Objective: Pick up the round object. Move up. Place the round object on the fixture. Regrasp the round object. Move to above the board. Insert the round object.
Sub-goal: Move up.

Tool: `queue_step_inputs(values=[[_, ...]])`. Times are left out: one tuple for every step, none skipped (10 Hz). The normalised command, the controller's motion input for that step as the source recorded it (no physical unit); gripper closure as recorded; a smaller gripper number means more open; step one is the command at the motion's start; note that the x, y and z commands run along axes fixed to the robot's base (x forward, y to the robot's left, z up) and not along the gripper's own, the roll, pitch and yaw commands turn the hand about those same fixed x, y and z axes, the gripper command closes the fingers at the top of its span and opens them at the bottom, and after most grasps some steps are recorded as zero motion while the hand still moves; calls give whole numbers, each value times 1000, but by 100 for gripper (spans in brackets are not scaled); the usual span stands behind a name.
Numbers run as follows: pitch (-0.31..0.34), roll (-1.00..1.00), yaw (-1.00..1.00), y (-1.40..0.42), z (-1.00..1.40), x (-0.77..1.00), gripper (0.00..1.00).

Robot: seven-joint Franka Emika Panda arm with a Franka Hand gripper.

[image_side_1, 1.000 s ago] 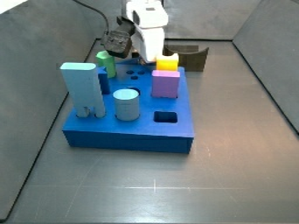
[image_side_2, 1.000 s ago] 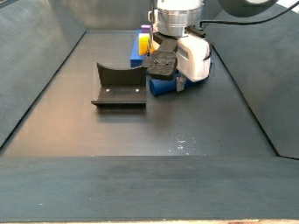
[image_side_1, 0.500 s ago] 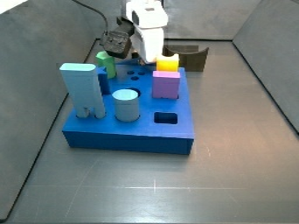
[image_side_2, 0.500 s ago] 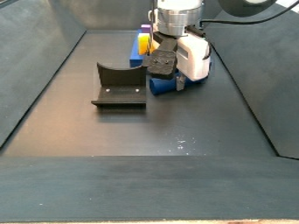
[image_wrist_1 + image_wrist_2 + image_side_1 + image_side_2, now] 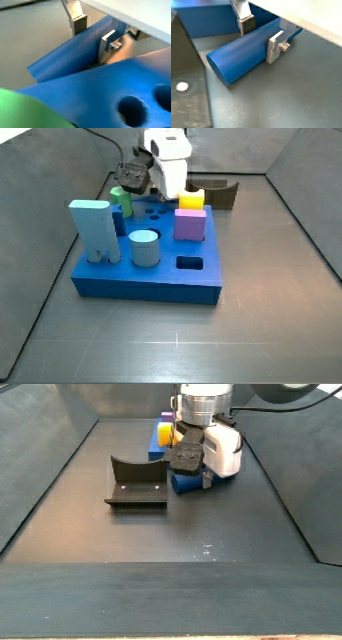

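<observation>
Nothing has moved since the earlier frames: arm, peg and board sit where they were. Both wrist views show the gripper (image 5: 261, 34) with its silver fingers (image 5: 107, 46) pressed against opposite sides of the peg (image 5: 248, 56), which lies across between them. In a side view the gripper (image 5: 189, 476) is low by the floor, right of the fixture (image 5: 135, 482), the peg's (image 5: 190, 483) end just visible. The board (image 5: 150, 265) stands near the gripper (image 5: 154, 194).

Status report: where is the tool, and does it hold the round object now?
Tool low between board and fixture, shut on round object. Object lies horizontal. Nothing in the way.
</observation>
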Motion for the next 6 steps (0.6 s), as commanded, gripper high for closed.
queue_step_inputs(values=[[13,7,-35,55,1000,-33,100],[22,5,-47,52,903,-69,100],[19,2,-48,35,777,-54,100],[22,-2,-44,24,584,-34,100],[25,-4,-42,21,480,-28,100],[27,-8,-41,16,211,-25,100]])
